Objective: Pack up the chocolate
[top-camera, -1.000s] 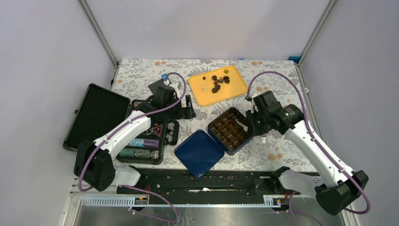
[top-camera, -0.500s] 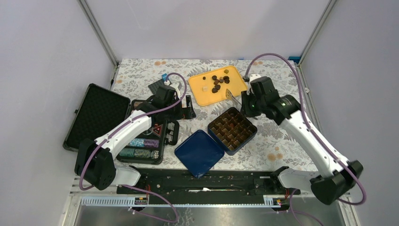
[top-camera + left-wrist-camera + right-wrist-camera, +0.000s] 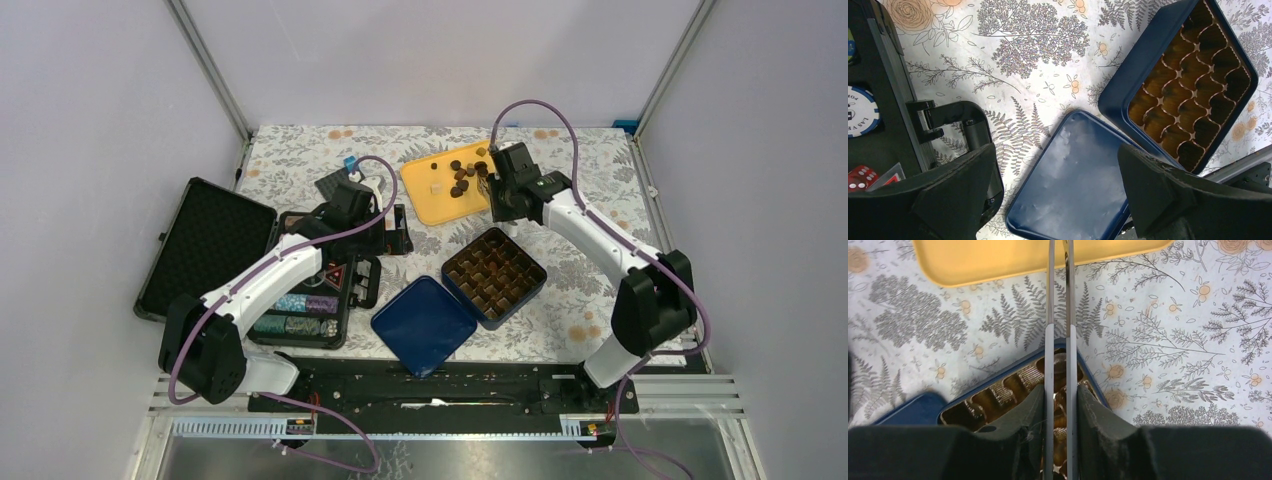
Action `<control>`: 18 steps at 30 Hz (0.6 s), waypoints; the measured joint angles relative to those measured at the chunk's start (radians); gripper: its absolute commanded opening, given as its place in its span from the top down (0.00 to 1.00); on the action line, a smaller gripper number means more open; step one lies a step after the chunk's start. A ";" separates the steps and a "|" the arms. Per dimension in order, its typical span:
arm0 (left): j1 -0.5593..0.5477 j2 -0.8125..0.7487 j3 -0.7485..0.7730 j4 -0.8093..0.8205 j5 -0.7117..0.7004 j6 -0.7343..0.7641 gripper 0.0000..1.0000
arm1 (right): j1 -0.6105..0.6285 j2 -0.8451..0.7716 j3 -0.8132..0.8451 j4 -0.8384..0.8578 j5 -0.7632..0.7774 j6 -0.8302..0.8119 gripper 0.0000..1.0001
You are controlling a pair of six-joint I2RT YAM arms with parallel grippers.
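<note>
Several dark brown chocolate pieces [image 3: 465, 174] and one pale cream piece [image 3: 436, 186] lie on the yellow tray [image 3: 440, 207]. The open blue tin [image 3: 495, 275], with brown paper compartments, sits in front of the tray; it also shows in the right wrist view [image 3: 998, 392] and the left wrist view [image 3: 1188, 85]. My right gripper [image 3: 498, 193] is shut on metal tweezers [image 3: 1058, 300], whose tips reach over the tray's near edge [image 3: 998, 260]; the tips are out of frame. My left gripper [image 3: 1058, 185] is open and empty above the tablecloth behind the tin's blue lid [image 3: 1073, 175].
An open black poker case [image 3: 310, 300] with striped chips and red dice lies at left, its foam-lined lid [image 3: 205, 245] flat beside it. The blue lid [image 3: 424, 323] lies left of the tin. Frame posts stand at the back corners.
My right arm has swung from over the blue tin back and left to the yellow tray, carrying the tweezers. The left arm has not moved.
</note>
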 measured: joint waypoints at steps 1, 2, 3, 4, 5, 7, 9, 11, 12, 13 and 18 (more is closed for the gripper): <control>0.000 0.000 0.000 0.000 -0.002 0.002 0.01 | -0.010 0.017 0.002 0.008 0.002 -0.003 0.61; 0.000 -0.001 0.000 0.000 -0.003 0.004 0.01 | -0.017 0.028 0.003 0.012 0.003 -0.003 0.59; 0.000 -0.002 0.000 -0.001 -0.007 0.005 0.01 | -0.024 0.040 0.005 0.015 0.004 -0.006 0.58; 0.000 -0.002 0.000 -0.001 -0.010 0.006 0.01 | -0.031 0.050 0.007 0.019 0.005 -0.008 0.56; 0.000 -0.003 0.000 -0.001 -0.014 0.008 0.01 | -0.036 0.061 0.009 0.024 0.005 -0.009 0.54; 0.000 -0.004 0.000 -0.001 -0.020 0.011 0.01 | -0.047 0.079 0.013 0.032 0.005 -0.010 0.54; 0.000 -0.006 0.000 -0.001 -0.024 0.013 0.01 | -0.054 0.095 0.020 0.036 0.005 -0.011 0.54; 0.000 -0.007 0.000 -0.001 -0.025 0.016 0.01 | -0.060 0.114 0.030 0.043 0.005 -0.011 0.54; 0.000 -0.007 0.000 -0.002 -0.025 0.018 0.01 | -0.062 0.127 0.037 0.047 0.005 -0.012 0.53; 0.000 -0.007 0.000 -0.002 -0.026 0.019 0.01 | -0.063 0.137 0.042 0.050 0.005 -0.013 0.53; 0.000 -0.014 0.000 -0.002 -0.034 0.019 0.01 | -0.067 0.188 0.072 0.060 0.006 -0.021 0.53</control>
